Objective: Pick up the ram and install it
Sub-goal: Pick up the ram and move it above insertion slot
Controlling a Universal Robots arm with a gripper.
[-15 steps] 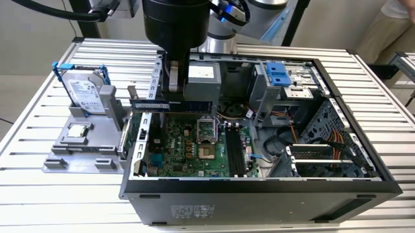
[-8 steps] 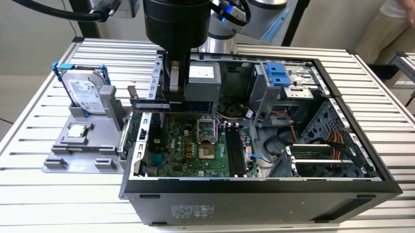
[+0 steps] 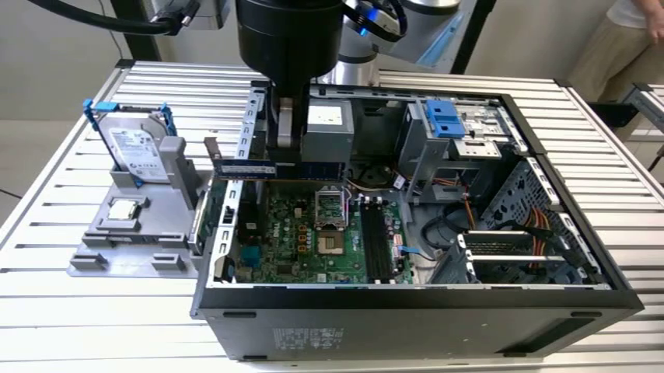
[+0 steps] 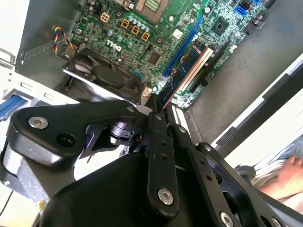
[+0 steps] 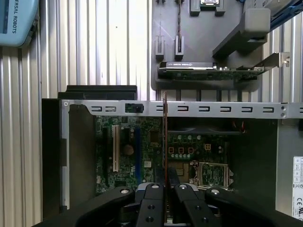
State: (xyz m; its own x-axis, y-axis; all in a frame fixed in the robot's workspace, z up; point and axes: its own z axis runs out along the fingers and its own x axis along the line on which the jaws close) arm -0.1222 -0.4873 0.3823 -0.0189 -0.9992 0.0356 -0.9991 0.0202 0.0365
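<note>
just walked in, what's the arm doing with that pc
The arm's gripper is shut on the ram, holding it level above the motherboard inside the open case. It is not in a slot yet. The hard drive and CPU sit on the grey stand outside the case, at the exterior view's left.

A ribbed metal table stands under bright, even light; a pale wall rises behind it, beige floor at the exterior view's left.
</note>
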